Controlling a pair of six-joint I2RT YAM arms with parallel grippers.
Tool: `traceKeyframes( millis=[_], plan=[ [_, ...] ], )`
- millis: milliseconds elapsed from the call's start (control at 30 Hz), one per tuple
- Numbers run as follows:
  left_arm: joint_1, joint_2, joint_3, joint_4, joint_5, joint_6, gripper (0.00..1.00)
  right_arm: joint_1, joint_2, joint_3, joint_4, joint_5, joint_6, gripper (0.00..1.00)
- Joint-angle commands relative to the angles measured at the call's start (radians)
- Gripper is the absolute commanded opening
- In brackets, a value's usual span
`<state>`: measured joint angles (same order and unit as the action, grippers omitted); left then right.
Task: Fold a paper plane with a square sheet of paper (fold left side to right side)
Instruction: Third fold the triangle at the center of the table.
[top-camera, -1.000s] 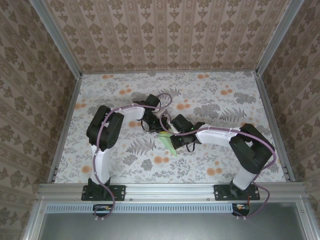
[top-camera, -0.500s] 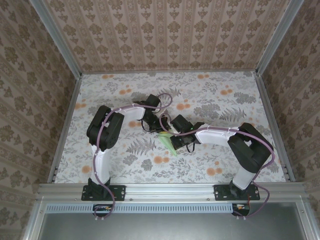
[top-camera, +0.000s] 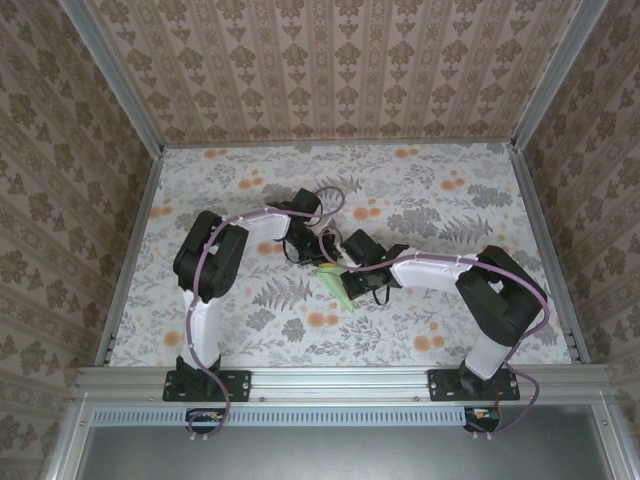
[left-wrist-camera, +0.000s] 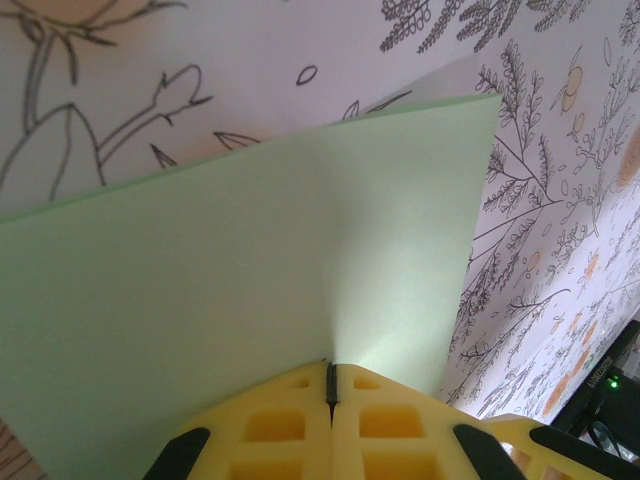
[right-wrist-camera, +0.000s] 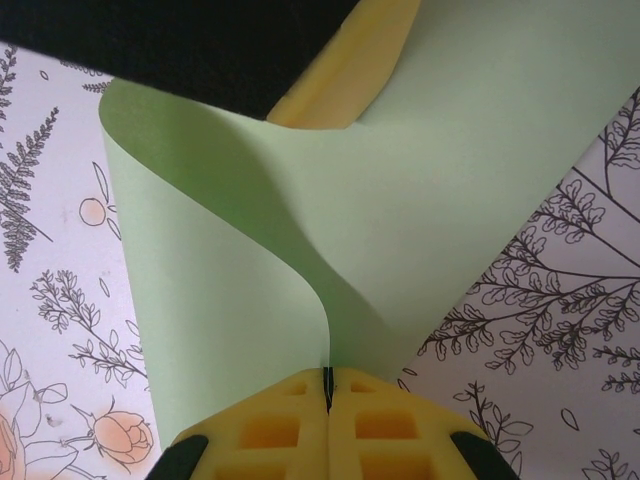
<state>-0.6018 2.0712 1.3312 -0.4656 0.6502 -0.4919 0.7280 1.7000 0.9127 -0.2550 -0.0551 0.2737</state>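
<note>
Top view: both arms meet mid-bench (top-camera: 450, 320) with the paper plane (top-camera: 337, 283) between them, its pale-green tip pointing toward the near edge; the wrists hide the grip pts. Left wrist view resolves this: the left pincer (left-wrist-camera: 330, 375) is clamped on the sheet's edge, fingers pressed together, and a flat panel spreads away above the floral print. Right wrist view: the right pincer (right-wrist-camera: 327, 378) is likewise clamped on the paper, which curls in an S-bend up to another yellow finger (right-wrist-camera: 340, 85) at top.
</note>
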Motion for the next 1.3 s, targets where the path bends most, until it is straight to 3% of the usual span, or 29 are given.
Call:
traceKeyframes(
  millis=[0, 1067, 1267],
  plan=[
    [-0.009, 0.029, 0.009, -0.035, -0.047, 0.021, 0.02, -0.004, -0.041, -0.016, -0.022, 0.021, 0.021, 0.00],
    [-0.010, 0.020, 0.003, -0.033, -0.047, 0.018, 0.02, -0.004, 0.030, -0.013, -0.016, 0.014, 0.026, 0.00],
    [-0.004, -0.006, 0.023, -0.056, -0.053, 0.034, 0.10, -0.004, 0.030, -0.018, -0.028, 0.014, 0.021, 0.00]
  ],
)
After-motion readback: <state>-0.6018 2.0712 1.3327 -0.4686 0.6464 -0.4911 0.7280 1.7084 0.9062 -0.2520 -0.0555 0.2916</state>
